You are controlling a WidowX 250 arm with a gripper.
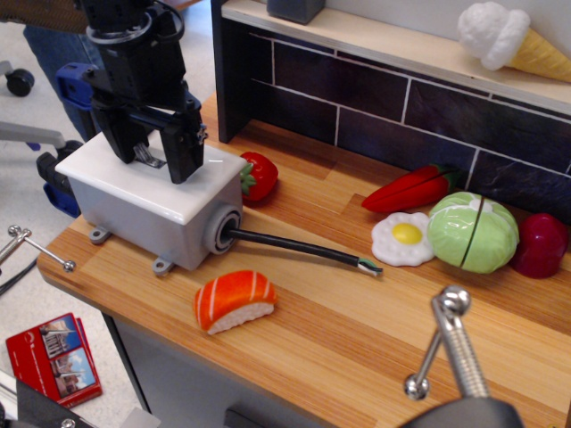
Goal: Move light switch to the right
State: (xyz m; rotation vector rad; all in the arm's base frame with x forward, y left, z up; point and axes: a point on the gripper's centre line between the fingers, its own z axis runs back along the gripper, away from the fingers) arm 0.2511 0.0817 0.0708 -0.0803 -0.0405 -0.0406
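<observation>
Little of the light switch point(152, 160) shows from my seat; I see only a small silvery lever on the glossy white top of the grey box point(152, 207), tilted, though I cannot tell which way its tip leans; my black gripper point(153, 153) hangs over that top with its jaws spread, one finger on each side of the lever; a black cable point(299, 249) runs from the box's round port toward the fried egg point(403, 238); a sushi piece point(234, 300) lies just in front of the box.
</observation>
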